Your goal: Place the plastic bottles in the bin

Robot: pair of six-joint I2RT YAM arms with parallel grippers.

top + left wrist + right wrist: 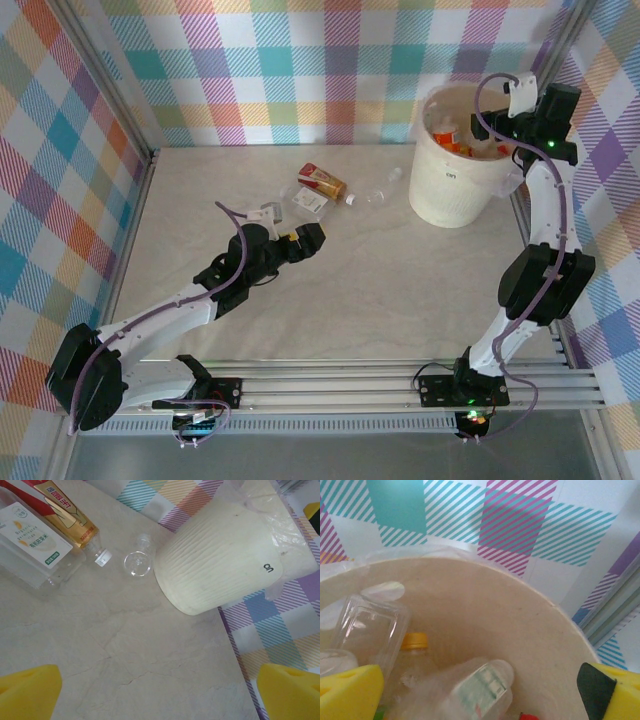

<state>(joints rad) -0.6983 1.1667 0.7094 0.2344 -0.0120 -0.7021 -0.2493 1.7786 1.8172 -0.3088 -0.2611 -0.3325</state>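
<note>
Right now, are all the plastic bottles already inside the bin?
No, an orange-labelled bottle and clear bottles beside it lie on the table, left of the bin.

A pale marbled bench (380, 300) is sitting between checked cloth walls (300, 60), with metal rails (340, 385) running along its near edge.

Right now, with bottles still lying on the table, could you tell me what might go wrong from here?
The small clear bottle lies close to the bin, so the left gripper could knock the bin when reaching for it. The gold-labelled bottle and white-labelled bottle lie side by side; closing on one may shove the other. The right gripper, open over the bin, might snag its plastic liner on leaving.
</note>
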